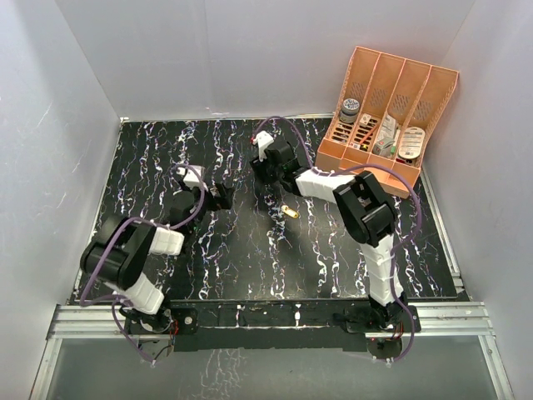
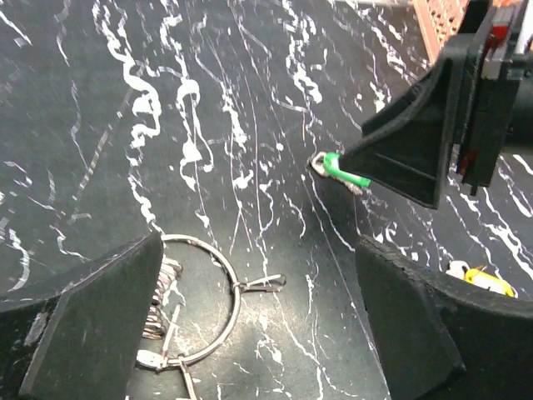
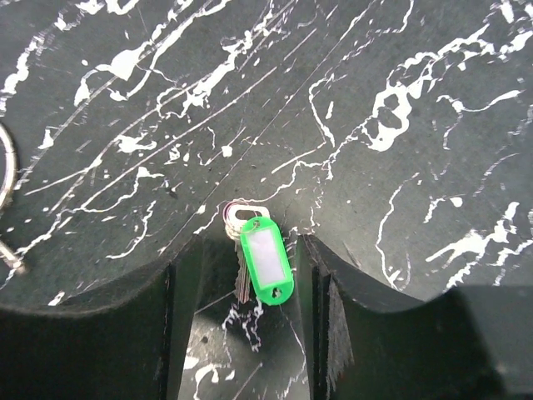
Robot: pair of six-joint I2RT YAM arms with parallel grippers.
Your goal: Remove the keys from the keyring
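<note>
The silver keyring [image 2: 218,275] lies flat on the black marbled table, with small wire clips hanging off it. My left gripper [image 2: 258,279] hovers over it, open wide; the ring sits by its left finger [image 2: 96,333], untouched. The green key [image 3: 266,260], a metal key on a green tag, rests on the table between the parted fingers of my right gripper [image 3: 252,250], with a gap on each side. The left wrist view shows that green key [image 2: 341,171] at the tip of the right gripper [image 2: 425,142]. A yellow key [image 1: 291,212] lies loose near the table's middle.
An orange desk organizer [image 1: 387,117] with small items stands at the back right, near the right arm. White walls close in the table on the left, back and right. The two grippers [image 1: 221,196] [image 1: 265,173] are close together at mid-table.
</note>
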